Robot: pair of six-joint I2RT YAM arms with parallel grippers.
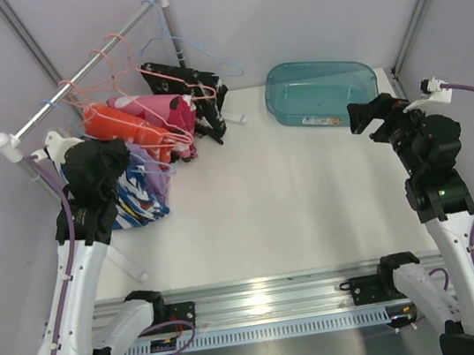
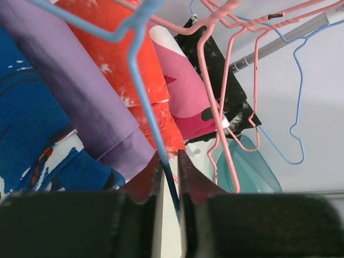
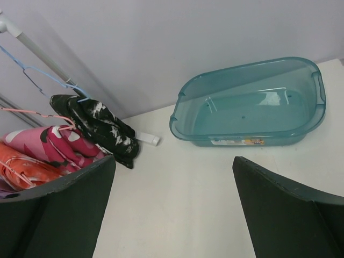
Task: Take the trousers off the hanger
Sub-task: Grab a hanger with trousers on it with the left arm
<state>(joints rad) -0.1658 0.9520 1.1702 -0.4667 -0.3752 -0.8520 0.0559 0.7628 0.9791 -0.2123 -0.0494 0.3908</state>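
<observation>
A teal plastic tub [image 1: 321, 93] sits on the white table [image 1: 295, 204].

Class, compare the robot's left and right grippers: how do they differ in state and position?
The left gripper is pinched on a blue hanger wire; the right gripper stands wide open, holding nothing. The left gripper sits among the hanging trousers; the right gripper hangs over the table near the teal tub. Both have dark fingers.

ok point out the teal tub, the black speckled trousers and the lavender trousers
teal tub [image 3: 290, 131], right wrist view, on its near wall
black speckled trousers [image 3: 99, 126], right wrist view, on the middle of the bunched cloth
lavender trousers [image 2: 80, 102], left wrist view, on the middle of the leg
</observation>
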